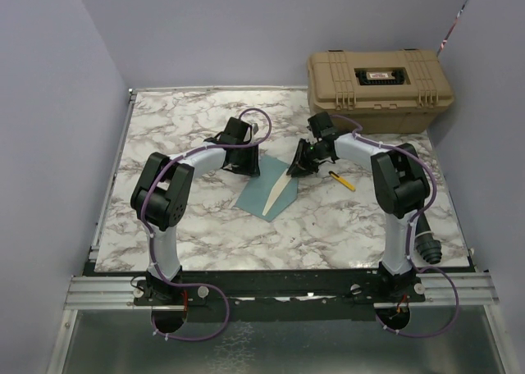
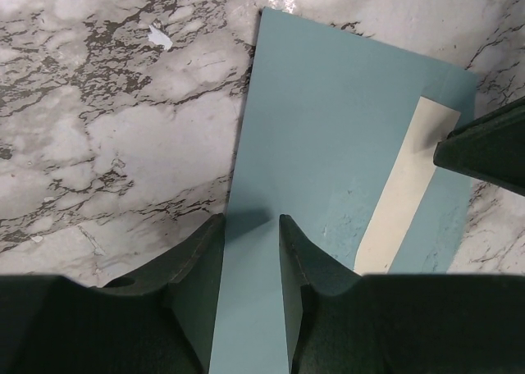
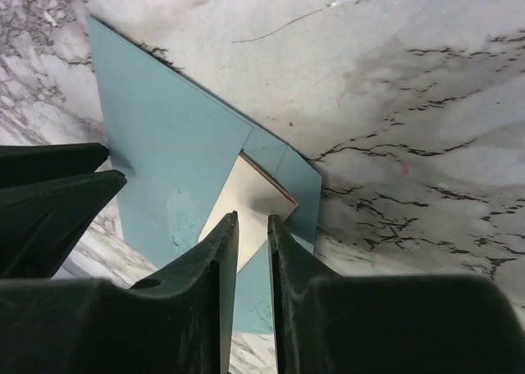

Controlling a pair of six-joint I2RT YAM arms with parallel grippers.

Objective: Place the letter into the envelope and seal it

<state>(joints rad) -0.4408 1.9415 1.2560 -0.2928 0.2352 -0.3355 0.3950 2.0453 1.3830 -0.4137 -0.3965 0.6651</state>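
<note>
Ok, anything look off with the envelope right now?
The envelope lies askew on the table, with a cream strip of what looks like the letter showing near its right edge, so it isn't sealed. A small yellow item lies loose to its right.

The left arm (image 1: 176, 177) and right arm (image 1: 385, 165) bend inward, elbows raised and wrists pitched down. The left gripper (image 2: 250, 220) has its jaws moderately apart. Close by, the right gripper (image 3: 253, 218) has its jaws narrowly parted.

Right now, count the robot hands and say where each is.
2. The left hand is over the envelope's far left edge; the right hand is at its far right corner, by the letter's tip.
</note>
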